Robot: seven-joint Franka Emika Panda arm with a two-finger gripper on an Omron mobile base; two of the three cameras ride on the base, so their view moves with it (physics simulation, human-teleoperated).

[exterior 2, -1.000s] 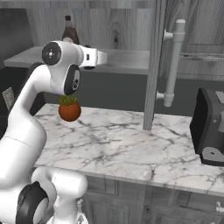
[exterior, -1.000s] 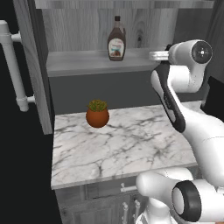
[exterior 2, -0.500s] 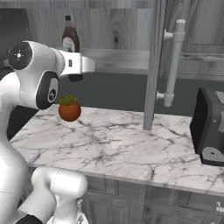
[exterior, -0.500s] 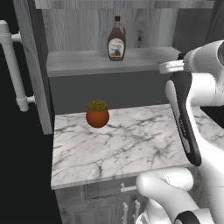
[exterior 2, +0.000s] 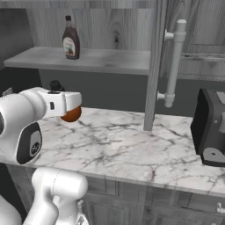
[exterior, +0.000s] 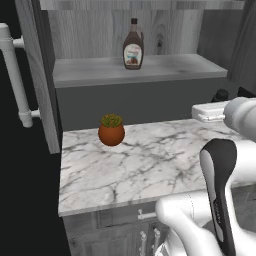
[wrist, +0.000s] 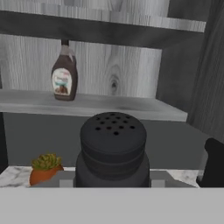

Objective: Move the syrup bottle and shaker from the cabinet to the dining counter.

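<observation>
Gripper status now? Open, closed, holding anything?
Gripper: closed on the shaker, which sits right in front of the hand camera. The syrup bottle stands on the cabinet shelf.

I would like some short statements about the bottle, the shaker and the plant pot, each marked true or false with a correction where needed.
1. The syrup bottle stands upright on the cabinet shelf. True.
2. The shaker stands on the shelf beside the bottle. False: it sits at the fingers, away from the shelf, with its perforated top facing the hand camera.
3. An orange plant pot stands on the marble worktop below the shelf. True.
4. The bottle lies on its side on the worktop. False: it is upright on the shelf.
5. The cabinet door is closed. False: it is open, showing the shelf.
</observation>
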